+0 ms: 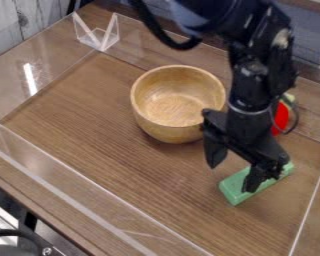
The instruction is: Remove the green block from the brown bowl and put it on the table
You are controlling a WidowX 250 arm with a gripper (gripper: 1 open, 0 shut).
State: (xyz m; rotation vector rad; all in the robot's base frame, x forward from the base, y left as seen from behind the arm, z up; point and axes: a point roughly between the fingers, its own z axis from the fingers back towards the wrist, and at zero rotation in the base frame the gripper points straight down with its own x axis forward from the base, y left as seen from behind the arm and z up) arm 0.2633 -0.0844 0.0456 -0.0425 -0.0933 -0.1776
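The green block lies flat on the table, to the right of and in front of the brown bowl. The bowl's pale inside holds nothing. My gripper hangs just over the block's left end. It is open, the black fingers spread apart with nothing between them. The dark arm rises behind it to the top of the camera view and hides part of the table's right side.
A red strawberry-shaped toy peeks out behind the arm, right of the bowl. Low clear acrylic walls edge the table. A small clear stand sits at the back left corner.
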